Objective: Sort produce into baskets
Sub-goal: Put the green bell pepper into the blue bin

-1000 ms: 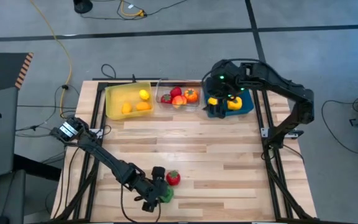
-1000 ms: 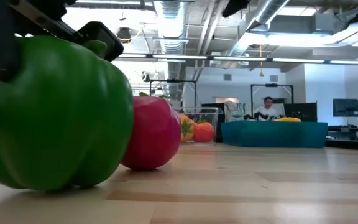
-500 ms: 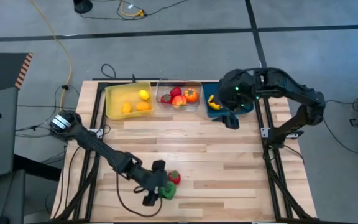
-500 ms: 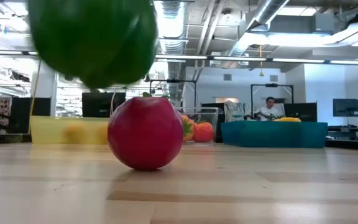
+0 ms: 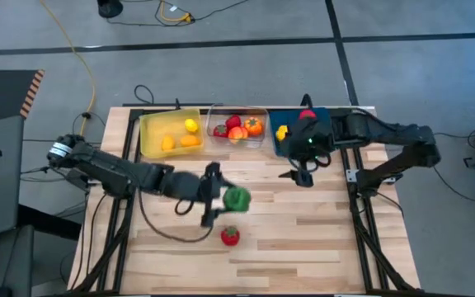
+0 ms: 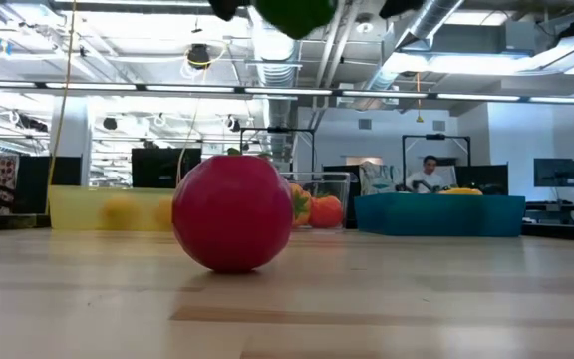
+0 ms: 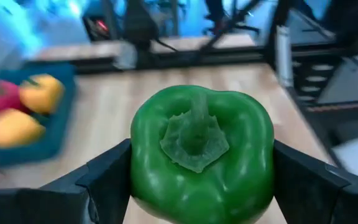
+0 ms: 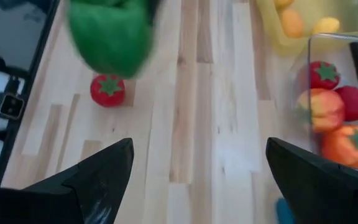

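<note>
One tomato point(image 5: 230, 237) sits loose on the bench point(image 5: 303, 239) nearest the front edge, alone in the low view with nothing touching it; leave it for a later pass.

Left gripper point(image 5: 218, 195) is over mid-bench, fingers clamped on the green pepper point(image 5: 237, 198); the wrist view shows a finger seated on each flank and the stem facing the camera. Pepper is clear of the wood, so the carry is the step in hand.

Advice:
- Keep height up so the pepper clears the bin walls.
- Grip looks centred across the widest part; a glossy rounded body can squirt out, so no fast wrist rolls.
- Target is my call: blue bin point(image 5: 328, 120) already holds a yellow and a red piece that read as peppers, so that one fits best.
- Right gripper point(image 5: 301, 174), fingers spread and empty, hangs just in front of that bin, right on the approach line. Move it aside first or come in from the side.
- Release low, over a bare patch of the bin floor.

Yellow bin point(image 5: 148, 132) holds lemon-like pieces, clear bin point(image 5: 262, 111) the red and orange ones; both are along the far edge, neither suits the pepper.
</note>
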### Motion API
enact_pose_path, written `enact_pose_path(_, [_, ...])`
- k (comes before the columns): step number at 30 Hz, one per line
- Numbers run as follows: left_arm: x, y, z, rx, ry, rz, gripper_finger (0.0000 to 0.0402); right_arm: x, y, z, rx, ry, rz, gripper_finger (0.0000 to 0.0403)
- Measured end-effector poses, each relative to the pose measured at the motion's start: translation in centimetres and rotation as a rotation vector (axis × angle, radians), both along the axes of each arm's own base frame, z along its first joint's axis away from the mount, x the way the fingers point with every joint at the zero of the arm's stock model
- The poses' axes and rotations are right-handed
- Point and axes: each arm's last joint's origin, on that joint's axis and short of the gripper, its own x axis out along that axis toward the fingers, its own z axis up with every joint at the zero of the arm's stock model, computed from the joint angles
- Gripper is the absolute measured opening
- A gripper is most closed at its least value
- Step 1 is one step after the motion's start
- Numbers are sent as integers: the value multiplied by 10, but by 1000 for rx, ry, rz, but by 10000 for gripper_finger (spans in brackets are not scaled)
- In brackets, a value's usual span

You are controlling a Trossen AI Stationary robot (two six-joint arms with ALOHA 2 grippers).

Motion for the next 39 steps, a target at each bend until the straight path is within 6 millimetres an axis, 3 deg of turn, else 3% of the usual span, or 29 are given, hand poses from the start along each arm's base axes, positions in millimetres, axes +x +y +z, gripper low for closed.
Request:
enact_pose_path(4, [12,32,4,73,-69,57,303,-9,2,-15,31,-73,-23,392])
enact_pose_path(12, [46,105,4,164,-317,178,303,-34,2,-11,52,-191,-51,392])
enact_pose_path(18, [72,163,-25,154,-465,251,303,-47,3,6,47,-324,-52,392])
enact_pose_path(28, [147,236,-66,115,-375,363,303,-49,3,10,46,-363,-50,392])
enact_pose_path(34, [195,265,-91,88,-230,395,303,-39,3,4,45,-330,-50,392])
enact_pose_path(39, [222,283,-106,99,-151,428,303,-31,3,-3,44,-289,-51,392])
